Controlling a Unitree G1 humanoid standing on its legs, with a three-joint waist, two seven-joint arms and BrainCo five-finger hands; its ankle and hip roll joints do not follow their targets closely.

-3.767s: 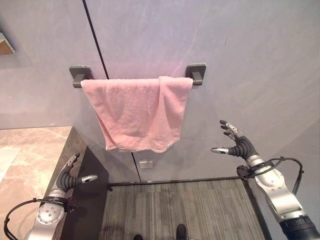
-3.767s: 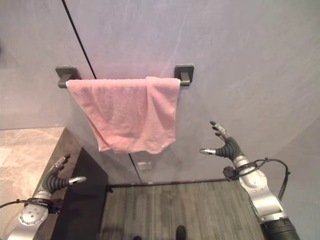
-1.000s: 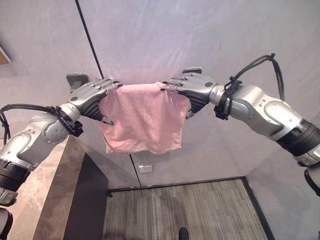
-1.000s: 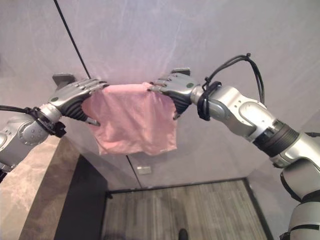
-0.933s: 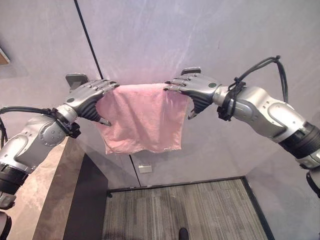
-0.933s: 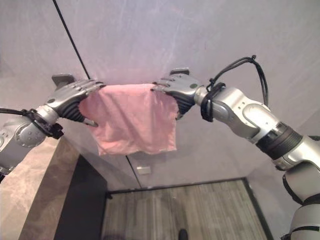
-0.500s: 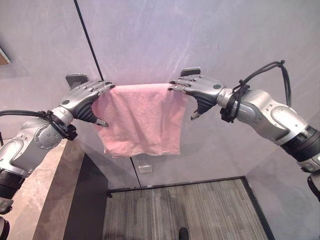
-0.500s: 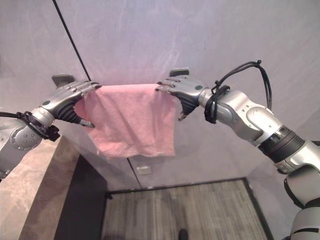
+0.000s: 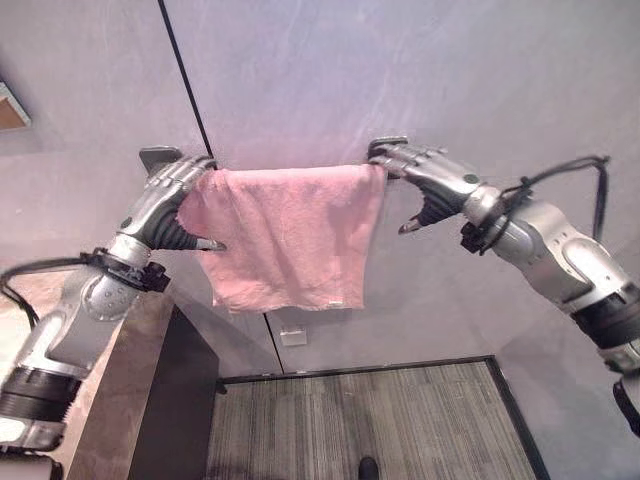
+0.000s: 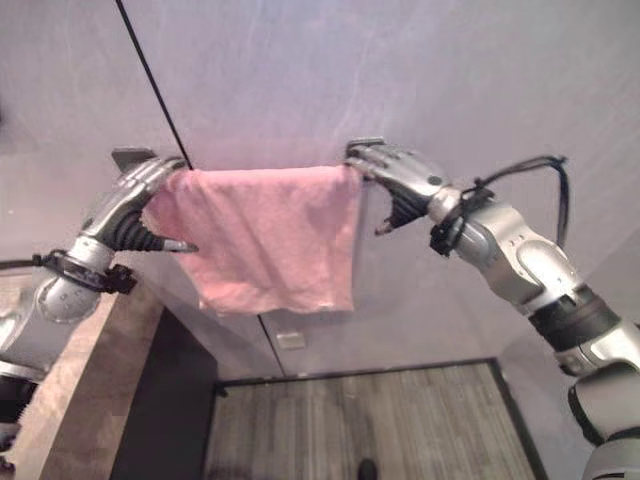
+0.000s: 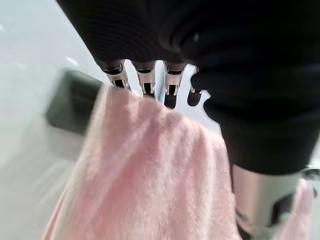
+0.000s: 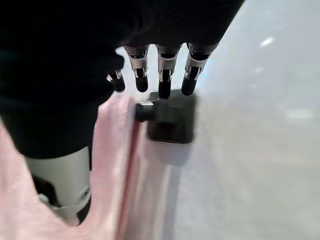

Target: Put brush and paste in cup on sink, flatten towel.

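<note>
A pink towel (image 9: 290, 235) hangs spread over a wall bar between two dark grey brackets. My left hand (image 9: 165, 200) lies on the towel's left end by the left bracket (image 9: 158, 156). Its fingers reach nearly straight over the top fold, and its thumb sticks out in front of the cloth (image 11: 145, 180). My right hand (image 9: 430, 180) is at the towel's right end. Its fingers stretch over the bar to the right bracket (image 12: 170, 120), while its thumb points down, clear of the towel's edge (image 12: 112, 165). Both hands are open.
A beige marble counter (image 9: 125, 400) with a dark side panel (image 9: 185, 400) stands at the lower left. A grey ribbed floor mat (image 9: 380, 420) lies below the towel. A small white socket (image 9: 292, 337) sits on the wall under it.
Both hands have slid apart along the bar, the left one to the left bracket and the right one to the right bracket. The towel now hangs wider and flatter.
</note>
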